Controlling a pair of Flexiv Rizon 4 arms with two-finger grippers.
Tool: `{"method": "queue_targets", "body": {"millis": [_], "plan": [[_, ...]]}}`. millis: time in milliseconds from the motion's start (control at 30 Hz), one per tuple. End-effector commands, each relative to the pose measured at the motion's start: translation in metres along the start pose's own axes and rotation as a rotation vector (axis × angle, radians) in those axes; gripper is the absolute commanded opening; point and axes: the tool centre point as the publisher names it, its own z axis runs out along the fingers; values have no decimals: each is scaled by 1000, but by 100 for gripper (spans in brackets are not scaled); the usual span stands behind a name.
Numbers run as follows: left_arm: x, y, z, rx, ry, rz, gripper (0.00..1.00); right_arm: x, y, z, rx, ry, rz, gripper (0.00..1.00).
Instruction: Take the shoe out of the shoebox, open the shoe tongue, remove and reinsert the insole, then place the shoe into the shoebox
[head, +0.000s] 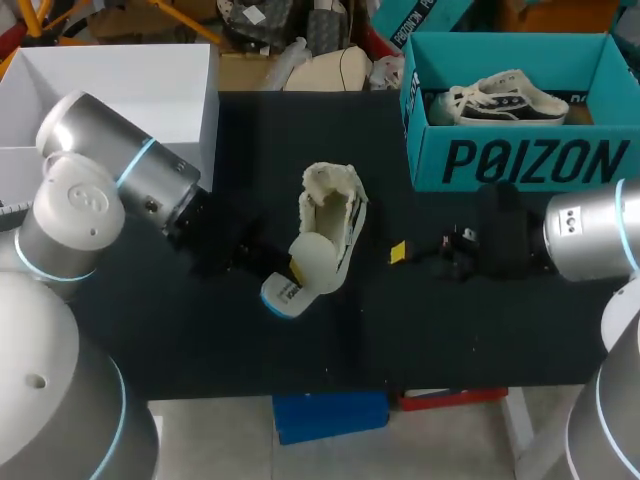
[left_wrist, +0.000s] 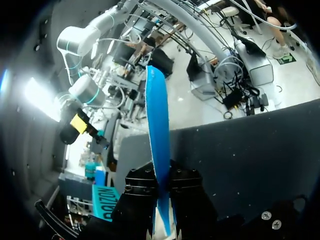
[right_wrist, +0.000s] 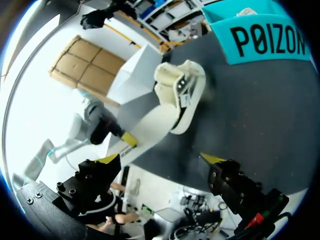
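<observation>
The cream shoe (head: 335, 212) is lying near the middle of the black desk (head: 450, 330), its fleecy opening pointing toward 12 o'clock. From its 6 o'clock end the insole (head: 305, 270) is sticking out toward 7 o'clock, pale on top and blue underneath. Whether its far end is sitting inside the shoe cannot be told.

The left claw (left_wrist: 161, 215), coming in from 9 o'clock, is clenching the insole on edge. In the left wrist view the blue strip is standing up between the two black fingers, which are pressing on it from both sides.

The right claw (right_wrist: 160, 159) is hanging at about 4 o'clock from the shoe, apart from it, with its yellow-tipped fingers (right_wrist: 212, 158) spread wide and nothing between them. In its own wrist view the shoe and insole are lying ahead of the gap.

The teal shoebox (head: 520, 160) is standing at 2 o'clock on the desk, and a black-and-white sneaker (head: 500, 100) is lying inside it. A white box (head: 110, 85) is standing at 10 o'clock.
</observation>
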Motion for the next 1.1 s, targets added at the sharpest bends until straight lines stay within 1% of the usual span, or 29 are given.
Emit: {"method": "queue_targets", "body": {"millis": [33, 400, 567, 800, 967, 1000, 1033, 1067, 1100], "plan": [[-4, 26, 9, 23, 34, 8, 0, 0, 0, -1, 1, 0, 0, 100], [-11, 70, 21, 45, 92, 43, 0, 0, 0, -1, 1, 0, 0, 100], [-16, 89, 23, 52, 101, 50, 0, 0, 0, -1, 1, 0, 0, 100], [-14, 115, 28, 34, 128, 66, 0, 0, 0, -1, 1, 0, 0, 100], [-11, 128, 33, -1, 144, 66, 0, 0, 0, -1, 1, 0, 0, 100], [-11, 129, 34, -11, 153, 76, 28, 0, 0, -1, 1, 0, 0, 100], [-11, 129, 34, -13, 154, 77, 89, 0, 0, -1, 1, 0, 0, 100], [-12, 128, 33, -15, 151, 76, 100, 0, 0, -1, 1, 0, 0, 100], [-14, 127, 32, -17, 146, 77, 100, 0, 0, -1, 1, 0, 0, 100]]}}
